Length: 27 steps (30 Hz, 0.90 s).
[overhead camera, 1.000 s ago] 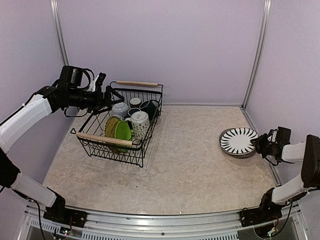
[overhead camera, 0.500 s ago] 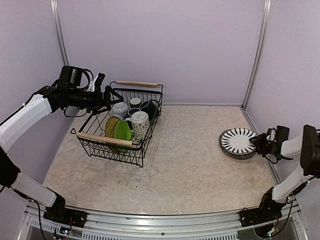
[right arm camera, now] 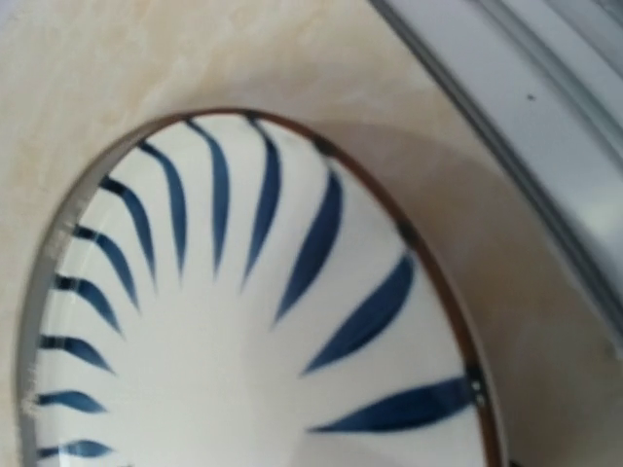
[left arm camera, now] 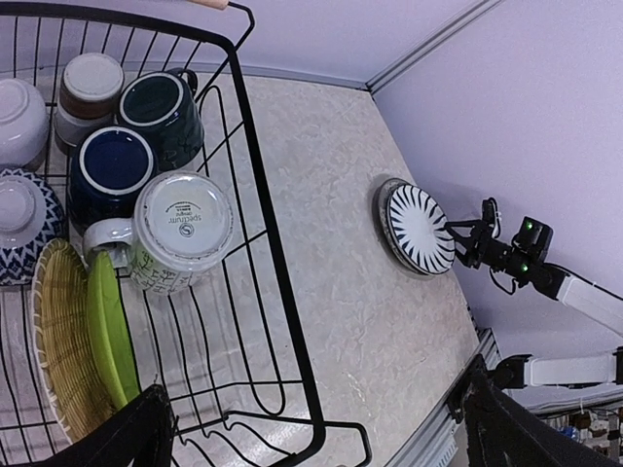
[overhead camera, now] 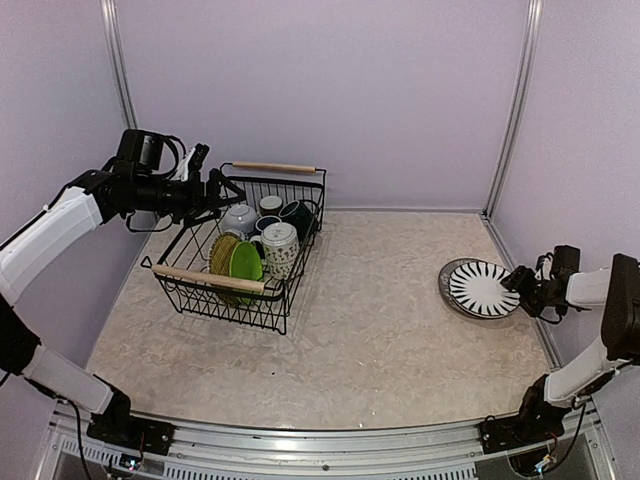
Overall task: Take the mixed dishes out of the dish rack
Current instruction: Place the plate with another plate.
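The striped plate [overhead camera: 481, 288] lies on top of a grey-rimmed plate by the right wall, well apart from the dish rack [overhead camera: 208, 279]. The right gripper [overhead camera: 522, 283] sits just beside the plate's edge, and its jaws are opening. The left gripper [overhead camera: 222, 186] hangs over the rack's far left corner, jaws spread wide, holding nothing. A yellow plate [overhead camera: 222, 250], a green plate [overhead camera: 245, 260] and a white mug [overhead camera: 279, 247] sit in the rack.

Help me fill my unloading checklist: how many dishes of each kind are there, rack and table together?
Plates: 4 (striped plate, grey plate under it, woven yellow plate, lime green plate)
Mugs: 3 (patterned white mug, dark green mug, dark blue mug)
Small cup: 1
Bowls: 2 (white bowl, blue-patterned bowl)
Total: 10
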Available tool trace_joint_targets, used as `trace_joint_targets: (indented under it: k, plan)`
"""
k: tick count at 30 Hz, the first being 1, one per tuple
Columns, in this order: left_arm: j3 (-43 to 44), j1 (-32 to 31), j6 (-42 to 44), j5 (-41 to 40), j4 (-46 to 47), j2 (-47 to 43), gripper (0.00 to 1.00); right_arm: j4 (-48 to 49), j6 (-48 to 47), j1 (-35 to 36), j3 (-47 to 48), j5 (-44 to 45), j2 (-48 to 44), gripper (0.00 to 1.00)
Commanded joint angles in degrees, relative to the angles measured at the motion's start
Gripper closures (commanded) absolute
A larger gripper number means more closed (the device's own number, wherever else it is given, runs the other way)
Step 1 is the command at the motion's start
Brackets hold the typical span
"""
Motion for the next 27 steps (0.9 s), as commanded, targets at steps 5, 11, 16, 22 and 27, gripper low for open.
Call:
trace_joint_targets:
  k: [5,11,16,22,27]
  plan:
    - [2.34,0.33,2.01,-4.16,-3.08,0.45,0.01,-7.25,-6.31,0.07,1.44,5.74,-0.19,0.18]
    - [4.18,0.34,3.42,-10.13,-6.67,1.58,0.01,-8.87,-7.28,3.94,3.79,9.22,2.91,0.17]
    - [7.15,0.3,4.5,-18.14,-11.97,3.88,0.01,-8.75,-6.78,7.96,6.3,10.9,4.89,0.18]
    - [11.39,0.26,5.0,-24.96,-18.32,9.09,0.01,-8.73,-6.67,8.84,7.43,11.17,6.07,0.16]
    - [12.66,0.3,5.28,-26.1,-20.26,11.38,0.02,-10.99,-7.63,8.87,7.25,14.56,4.22,0.13]
